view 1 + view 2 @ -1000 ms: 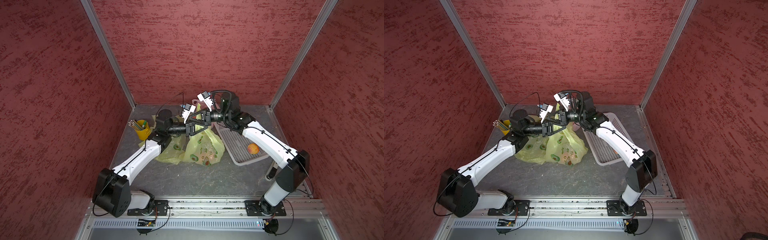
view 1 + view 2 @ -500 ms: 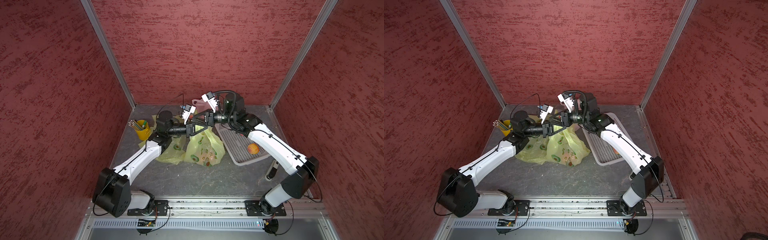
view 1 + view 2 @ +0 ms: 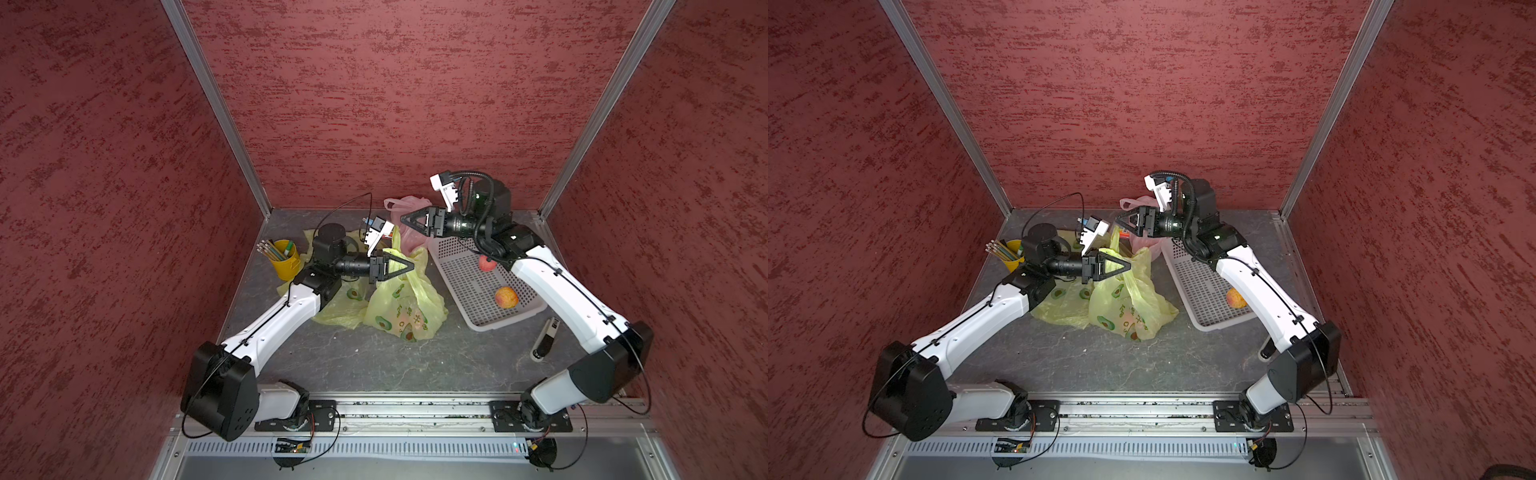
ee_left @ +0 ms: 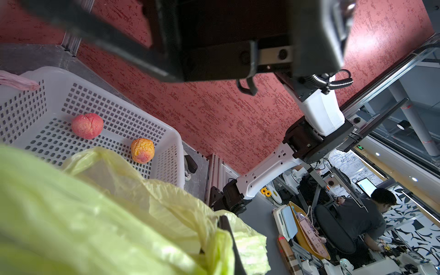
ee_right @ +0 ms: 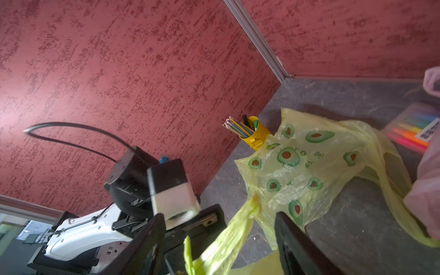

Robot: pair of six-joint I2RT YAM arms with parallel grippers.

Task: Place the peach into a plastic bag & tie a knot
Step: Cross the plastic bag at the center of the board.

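Drawn back from the bag's top, the right tool (image 3: 405,218) now stands with its fingers spread; in the right wrist view the bag's twisted handle (image 5: 238,226) passes between them unclamped. Meanwhile the left tool (image 3: 410,266) is clamped on the yellow-green plastic bag (image 3: 409,305), which hangs above the counter (image 3: 374,365). A red peach (image 3: 485,263) and an orange peach (image 3: 506,297) lie in the white basket (image 3: 459,276).
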